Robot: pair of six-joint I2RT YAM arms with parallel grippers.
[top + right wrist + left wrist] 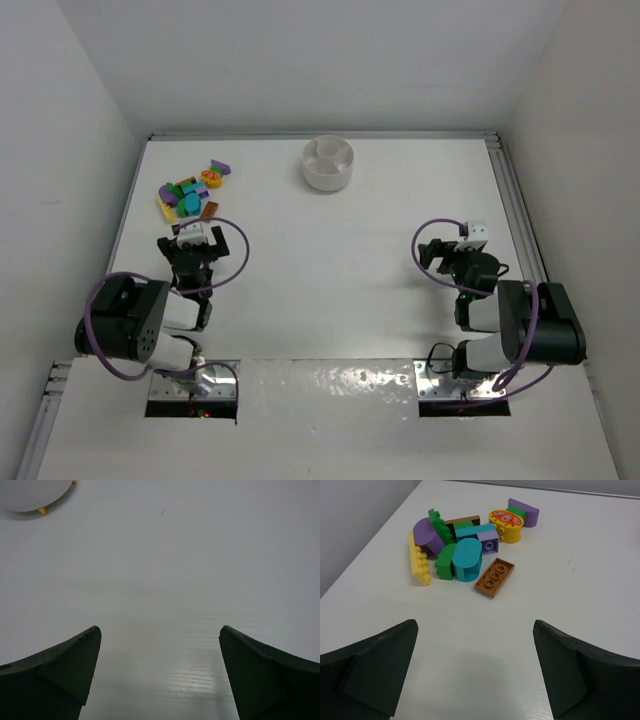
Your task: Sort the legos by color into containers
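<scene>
Picking the outlying brown brick (pixel 494 577) first looks wisest for the left end effector (pixel 475 630), open and empty; the right end effector (pixel 159 632) hangs open too.

1. Top view: bright, even, diffuse overhead light. White table (pixel 330 280) & walls almost merge, low contrast.
2. Glare patch on glossy front strip (pixel 330 385) at 6 o'clock. Dish (pixel 328 165) at 12 throws only a faint, soft shadow.
3. Left wrist view: lego pile (pixel 465 550) at 11–12 sharp, colours saturated, short soft shadows under bricks. Left fingers (pixel 375 670) at 7 & 5 dark, little detail.
4. Right wrist view: greyer, dimmer. Streaky sheen on tabletop at 6. Dish edge at 11 mid-grey, soft. Right fingers (pixel 265 680) underexposed.
</scene>
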